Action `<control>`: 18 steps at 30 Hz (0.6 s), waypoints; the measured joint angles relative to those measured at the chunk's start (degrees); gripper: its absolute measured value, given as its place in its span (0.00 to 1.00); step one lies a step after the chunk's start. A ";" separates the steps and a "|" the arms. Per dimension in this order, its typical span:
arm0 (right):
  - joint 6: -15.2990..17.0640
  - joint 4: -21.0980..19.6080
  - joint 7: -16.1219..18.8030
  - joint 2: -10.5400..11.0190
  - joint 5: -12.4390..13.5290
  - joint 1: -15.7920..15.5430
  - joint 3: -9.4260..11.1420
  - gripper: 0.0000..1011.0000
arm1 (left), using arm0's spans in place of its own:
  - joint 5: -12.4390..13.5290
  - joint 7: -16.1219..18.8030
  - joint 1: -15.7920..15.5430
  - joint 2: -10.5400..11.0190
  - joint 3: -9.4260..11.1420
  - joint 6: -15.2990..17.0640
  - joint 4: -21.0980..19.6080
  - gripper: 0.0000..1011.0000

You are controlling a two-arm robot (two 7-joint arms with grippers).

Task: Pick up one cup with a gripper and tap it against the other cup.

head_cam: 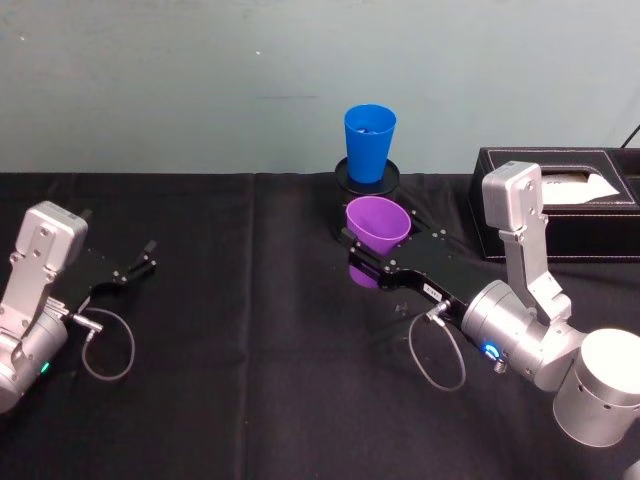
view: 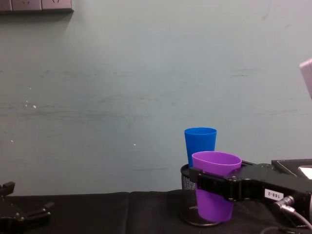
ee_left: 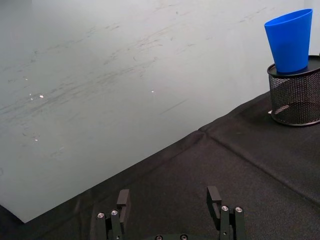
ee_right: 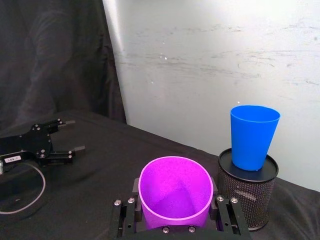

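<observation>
The right claw [ee_right: 175, 210] is closed on the purple cup [head_cam: 378, 226], one flat jaw on each side of the wall just below the rim. The cup is upright with its mouth open to the top. In the chest view its base sits low, close to the bench [head_cam: 250, 380]. It has cleared the cloth. The blue cup [head_cam: 369, 140] stands upright on top of the black wire-mesh pot [ee_right: 247, 195], at the far edge of the bench against the wall, so its base is well above bench level. The purple cup is near the pot on the robot's side, and no contact between the two cups is visible. The black box [head_cam: 560, 200] lies to the right of the pot, just beyond the right arm. The left claw [ee_left: 168, 200] rests idle at the left of the bench with its jaws apart and nothing between them. Assessment: the grasp step appears complete and the approach to the tap is in hand. The next move calls for raising the purple cup until its wall is level with the wall of the blue cup. It should then be advanced slowly until the two sides touch. Contact should be light, since the blue cup merely rests on the pot and could be knocked off. Keep the jaws clear of the mesh.
</observation>
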 joint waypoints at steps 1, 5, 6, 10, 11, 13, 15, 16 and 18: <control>0.00 0.00 0.00 0.00 0.00 0.00 0.00 0.71 | 0.00 0.00 0.00 0.00 0.00 0.00 0.00 0.99; 0.00 0.00 0.00 0.00 0.00 0.00 0.00 0.72 | 0.00 0.00 0.00 0.00 0.00 0.00 0.00 0.99; 0.00 0.00 0.00 0.00 0.00 0.00 0.00 0.71 | 0.00 0.00 0.00 0.00 0.00 0.00 0.00 0.99; 0.00 0.00 0.00 0.00 0.00 0.00 0.00 0.72 | 0.00 0.00 0.00 0.00 0.00 0.00 0.00 0.99; 0.00 0.00 0.00 0.00 0.00 0.00 0.00 0.72 | 0.00 0.00 0.00 0.00 0.00 0.00 0.00 0.99; 0.00 0.00 0.00 0.00 0.00 0.00 0.00 0.72 | 0.00 0.00 0.00 0.00 0.00 0.00 0.00 0.99; 0.00 0.00 0.00 0.00 0.00 0.00 0.00 0.72 | 0.00 0.00 0.00 0.00 0.00 0.00 0.00 0.99; 0.00 0.00 0.00 0.00 0.00 0.00 0.00 0.72 | 0.00 0.00 0.00 0.00 0.00 0.00 0.00 0.99; 0.00 0.00 0.00 0.00 0.00 0.00 0.00 0.72 | 0.00 0.00 0.00 0.00 0.00 0.00 0.00 0.99</control>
